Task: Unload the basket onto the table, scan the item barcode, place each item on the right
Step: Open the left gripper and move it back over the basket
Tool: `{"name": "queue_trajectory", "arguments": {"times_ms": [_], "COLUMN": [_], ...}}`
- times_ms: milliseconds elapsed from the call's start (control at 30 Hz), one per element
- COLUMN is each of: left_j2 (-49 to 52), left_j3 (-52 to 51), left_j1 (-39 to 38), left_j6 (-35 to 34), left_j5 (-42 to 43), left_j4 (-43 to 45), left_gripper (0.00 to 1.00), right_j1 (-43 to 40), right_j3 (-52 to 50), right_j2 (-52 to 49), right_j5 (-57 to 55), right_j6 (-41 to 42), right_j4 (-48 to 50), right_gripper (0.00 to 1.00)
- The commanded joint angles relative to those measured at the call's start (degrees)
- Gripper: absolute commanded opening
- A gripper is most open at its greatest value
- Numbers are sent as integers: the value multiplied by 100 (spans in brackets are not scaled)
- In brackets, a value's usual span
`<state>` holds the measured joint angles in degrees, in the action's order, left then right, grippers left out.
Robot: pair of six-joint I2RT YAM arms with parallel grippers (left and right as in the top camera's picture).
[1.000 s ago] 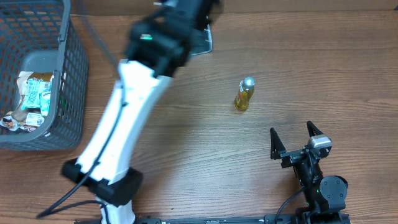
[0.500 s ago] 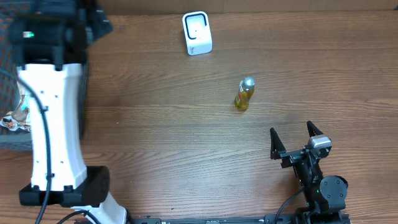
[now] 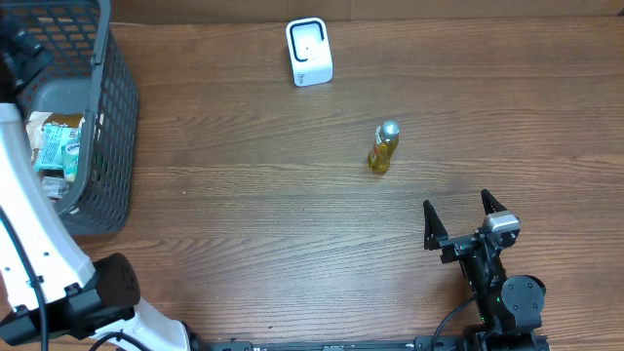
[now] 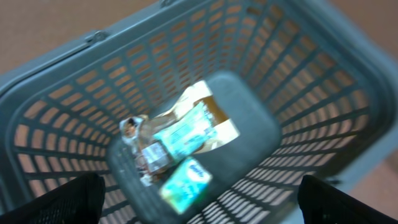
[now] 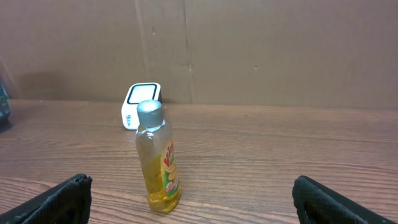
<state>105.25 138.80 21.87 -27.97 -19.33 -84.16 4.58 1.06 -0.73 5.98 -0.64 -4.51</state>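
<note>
1. I am viewing a wooden table [image 3: 244, 205] from above, with a close view from each wrist.
2. The item to scan is a small clear bottle [image 3: 383, 147] of yellow liquid with a silver cap. It stands upright on the table, free of both claws.
3. From the right wrist, the bottle [image 5: 158, 158] shows a red and green label. I cannot make out a barcode.
4. The white scanner [image 3: 309, 52] stands beyond the bottle and to its left, well apart from it. In the right wrist view the scanner [image 5: 142, 106] sits just behind the bottle's cap.
5. The right claw [image 3: 458, 216] is on the near side of the bottle and to its right, well apart. Its fingers stand wide apart with nothing between them.
6. A grey mesh basket [image 3: 112, 117] sits far to the left of the bottle, at the table's edge.
7. The white left arm [image 3: 29, 244] reaches up beside the basket.
8. The left claw [image 4: 199, 202] hangs above the basket [image 4: 311, 81]. Its fingers are spread wide and hold nothing.
9. Several crumpled packets [image 4: 186, 140] lie on the basket floor, blurred.
</note>
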Motion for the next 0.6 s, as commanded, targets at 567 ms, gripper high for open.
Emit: {"name": "queue_trajectory", "arguments": {"times_ms": [567], "left_j2": [1996], "left_j3": [-348], "left_j1": [492], "left_j6": [1379], "left_j5": [1576], "left_j4": [-1266], "left_gripper": [100], "right_j1": [-11], "right_j3": [-61], "right_j2": [57], "right_j5": [-7], "right_j6": [-26], "right_j4": [24], "right_gripper": [100]}}
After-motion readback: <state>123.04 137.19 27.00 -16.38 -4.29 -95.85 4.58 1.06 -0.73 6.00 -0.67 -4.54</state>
